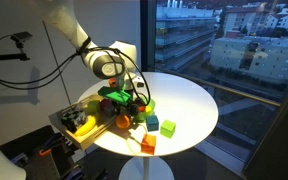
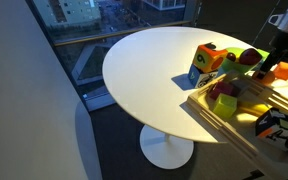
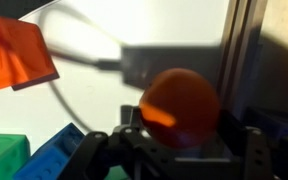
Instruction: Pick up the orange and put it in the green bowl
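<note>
The orange (image 3: 179, 100), over the white tabletop (image 3: 184, 25), sits pinched between the jaws of the gripper (image 3: 179, 128); smooth and round, it could roll out of this hold and drop near the orange cube (image 3: 14, 55) before reaching the green bowl (image 1: 111, 96)

Round table top (image 1: 189, 100): white, smooth, satin sheen. The orange (image 3: 181, 105): smooth skin, soft gloss. The orange cube (image 3: 14, 55), ten o'clock in the wrist view: matt plastic. The green cube (image 3: 2, 158), seven o'clock: likewise. The arm shell (image 1: 69, 28): glossy white plastic.
</note>
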Motion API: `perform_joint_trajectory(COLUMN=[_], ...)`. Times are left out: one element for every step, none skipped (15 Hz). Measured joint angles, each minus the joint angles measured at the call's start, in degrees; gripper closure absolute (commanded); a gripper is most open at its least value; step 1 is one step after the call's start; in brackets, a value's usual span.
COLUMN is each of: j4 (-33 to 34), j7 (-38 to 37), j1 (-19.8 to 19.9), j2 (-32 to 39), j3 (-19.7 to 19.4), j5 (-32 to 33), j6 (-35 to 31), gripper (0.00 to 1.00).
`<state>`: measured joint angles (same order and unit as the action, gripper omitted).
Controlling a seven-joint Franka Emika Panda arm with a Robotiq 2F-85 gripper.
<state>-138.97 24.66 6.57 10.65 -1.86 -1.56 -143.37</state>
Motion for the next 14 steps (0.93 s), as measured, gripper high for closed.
perform_joint_trajectory(j4=[0.0, 0.0, 0.0, 0.0, 0.1, 0.1, 0.1, 0.1, 0.2, 0.4, 0.6, 1.0, 1.4, 1.8], j7=[0.0, 0.0, 0.0, 0.0, 0.0, 0.1, 0.2, 0.3, 0.4, 0.4, 0.4, 0.4, 0.4, 0.4], j1=[0.0, 0.0, 0.0, 0.0, 0.0, 0.0, 0.0, 0.0, 0.0, 0.0, -0.1, -0.2, -0.3, -0.4], j2=[-0.8, -1.7, -2.7, -3.7, -4.7, -5.6, -6.6, -7.5, -8.4, -9.3, -10.1, -10.8, -11.3, -11.7], j3=[0.0, 0.0, 0.0, 0.0, 0.0, 0.0, 0.0, 0.0, 0.0, 0.0, -0.1, -0.1, -0.1, -0.2], j5=[0.0, 0.0, -0.1, -0.2, -0.3, -0.7, -1.4, -2.1, -2.8, -3.6, -4.3, -5.1, -5.8, -6.5], j6=[0.9, 1.7, 2.3, 3.0, 3.7, 4.4, 5.0, 5.8, 6.4, 7.0, 7.6, 8.1, 8.5, 8.7], gripper=[0.48, 0.48, 0.48, 0.48, 0.48, 0.48, 0.48, 0.48, 0.48, 0.48, 0.48, 0.48, 0.48, 0.48])
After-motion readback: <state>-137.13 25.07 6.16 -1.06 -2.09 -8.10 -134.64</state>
